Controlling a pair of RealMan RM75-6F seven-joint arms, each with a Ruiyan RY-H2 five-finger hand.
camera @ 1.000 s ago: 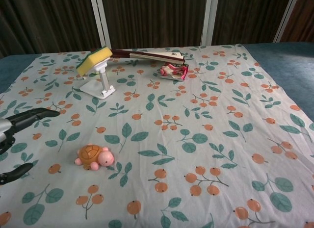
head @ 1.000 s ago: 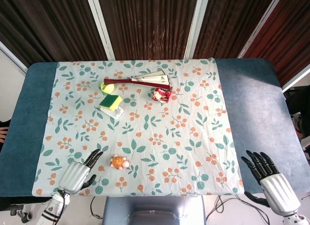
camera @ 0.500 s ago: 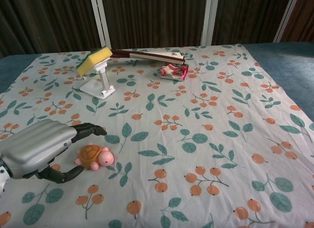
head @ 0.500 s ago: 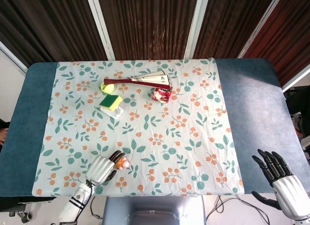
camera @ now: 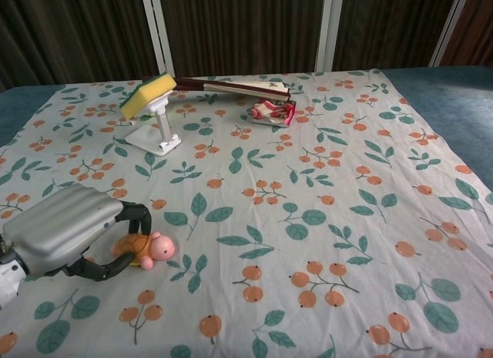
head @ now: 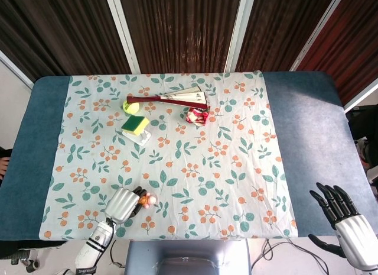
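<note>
One toy turtle [camera: 145, 249] at near-left cloth edge, inside your left hand [camera: 65, 229]; fingers curl over shell, thumb underneath, pink head pokes right. Right hand [head: 348, 222] well apart off table's right, fingers spread, holding nothing.

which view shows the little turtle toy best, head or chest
The chest view. There the turtle toy is close and large: pink head and part of the orange shell show, with the left robot hand curled around it. In the head view the turtle toy is a tiny spot, mostly covered by that robot hand.
</note>
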